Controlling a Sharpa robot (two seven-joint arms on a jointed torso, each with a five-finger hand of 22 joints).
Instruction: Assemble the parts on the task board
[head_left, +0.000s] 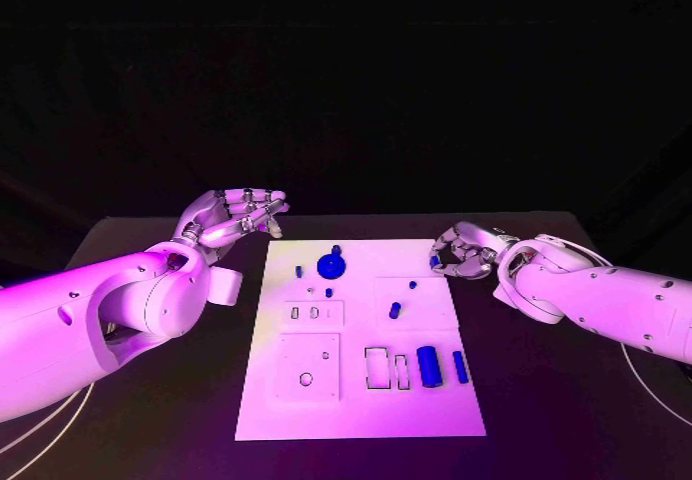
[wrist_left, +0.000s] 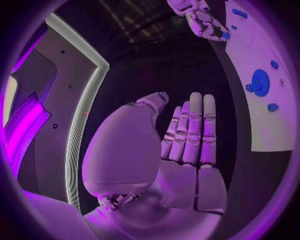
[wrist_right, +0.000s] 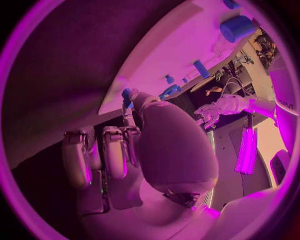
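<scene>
**Head view: small blue part held at the board's far right corner**

A small blue part (head_left: 434, 261) is pinched in the right hand (head_left: 464, 251), just off the task board's (head_left: 361, 420) far right edge. The left hand (head_left: 231, 218), fingers extended and empty, is raised beside the far left corner. The board's sockets lie leftward and nearer from the held part.

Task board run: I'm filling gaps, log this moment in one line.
left hand: open, off board | right hand: pinches small blue part at task board edge
</scene>
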